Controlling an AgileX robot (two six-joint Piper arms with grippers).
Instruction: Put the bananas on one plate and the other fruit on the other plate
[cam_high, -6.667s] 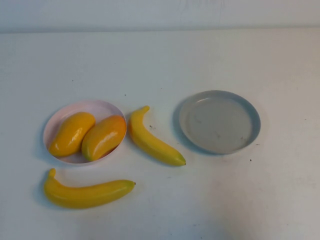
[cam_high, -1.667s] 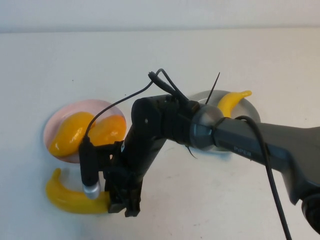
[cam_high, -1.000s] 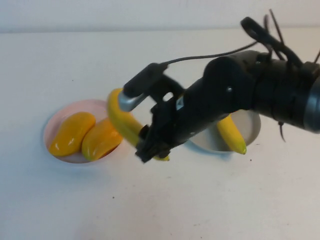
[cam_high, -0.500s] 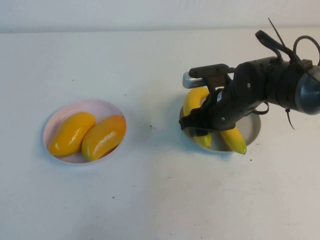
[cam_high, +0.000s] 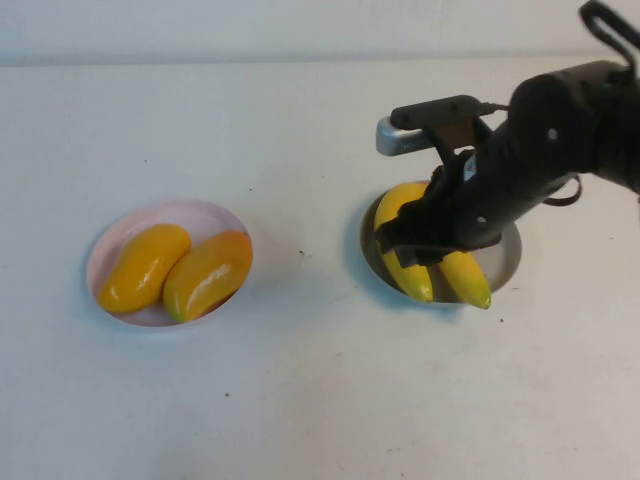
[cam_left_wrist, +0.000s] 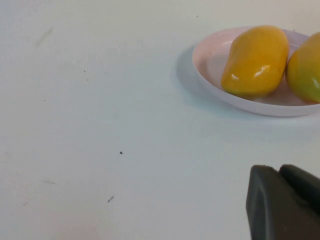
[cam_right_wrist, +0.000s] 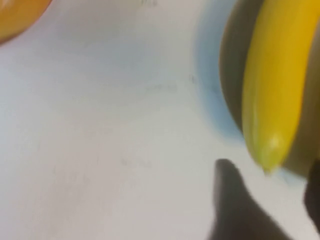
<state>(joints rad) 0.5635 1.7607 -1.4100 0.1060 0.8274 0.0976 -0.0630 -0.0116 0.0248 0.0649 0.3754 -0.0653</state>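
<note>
White tabletop (cam_high: 300, 400) fills my view. On the left I see the round pale pink plate (cam_high: 122, 232) carrying 2 plump glossy yellow-orange mango-like fruits (cam_high: 176, 270), side by side and touching. On the right, the round grey-blue plate (cam_high: 505, 262) holds 2 long bright-yellow bananas (cam_high: 432, 275), lying close together. My right gripper (cam_high: 415, 240) sits over the bananas with fingers spread, gripping nothing. My left gripper (cam_left_wrist: 282, 202) hangs near the pink plate; its fingers are shut on nothing.
</note>
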